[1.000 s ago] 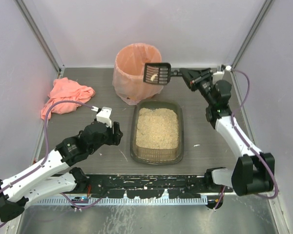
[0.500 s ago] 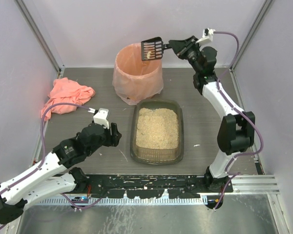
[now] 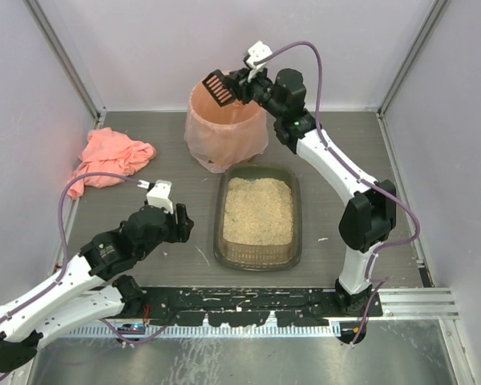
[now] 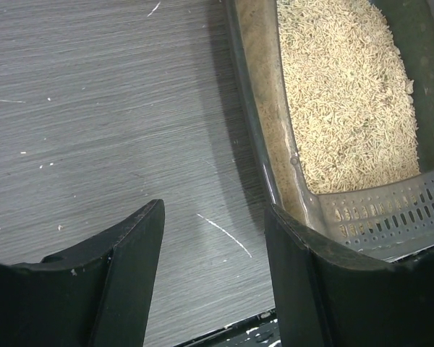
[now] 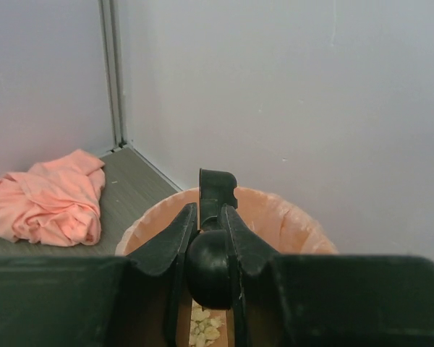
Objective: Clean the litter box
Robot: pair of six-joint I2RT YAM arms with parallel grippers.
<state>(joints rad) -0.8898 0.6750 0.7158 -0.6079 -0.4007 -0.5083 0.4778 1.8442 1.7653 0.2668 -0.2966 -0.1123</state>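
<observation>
1. The right gripper (image 5: 210, 211) is closed on the black litter scoop (image 3: 216, 87), which is tipped over the peach-lined bin (image 3: 224, 138) so that waste drops inside.
2. The litter box (image 3: 298, 224) sits mid-table, just in front of the bin.
3. The left gripper (image 4: 213, 217), open and empty, hovers beside the box, probably to steady it.
</observation>
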